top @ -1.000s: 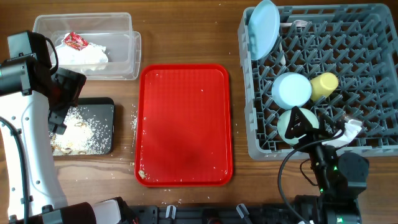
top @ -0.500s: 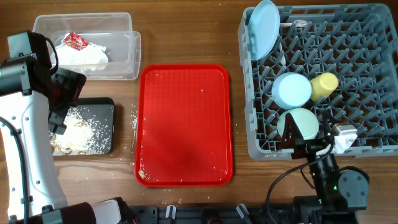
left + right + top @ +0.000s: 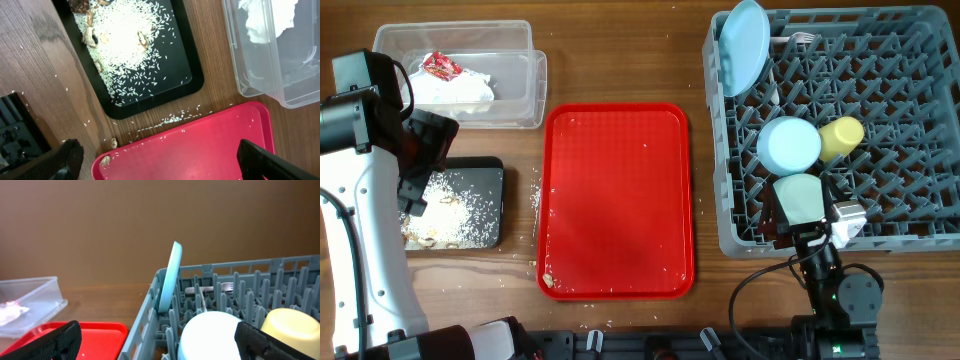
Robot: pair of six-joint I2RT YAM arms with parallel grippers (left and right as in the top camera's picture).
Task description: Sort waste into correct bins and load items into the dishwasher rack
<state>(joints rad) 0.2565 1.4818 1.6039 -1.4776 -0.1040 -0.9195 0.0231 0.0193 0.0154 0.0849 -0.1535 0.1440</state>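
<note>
Dishwasher rack [image 3: 910,80], right of the red tray [image 3: 616,200], holds plate [image 3: 745,45], blue bowl [image 3: 790,145], green bowl [image 3: 802,198], cup [image 3: 841,138], fork [image 3: 802,39]; left of it, napkins [image 3: 455,90] fill the tub [image 3: 525,100], scraps [image 3: 450,205] the black tray [image 3: 492,165] — seemingly finished. Both pairs of jaws gape wide, empty.

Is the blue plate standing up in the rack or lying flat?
Standing on edge. The plate rises thin and near-vertical above the rack wall in the right wrist view.

Tub [image 3: 523,98] behind shallow tray [image 3: 491,176] at left, serving tray [image 3: 620,200] centre, rack [image 3: 910,120] at right.
</note>
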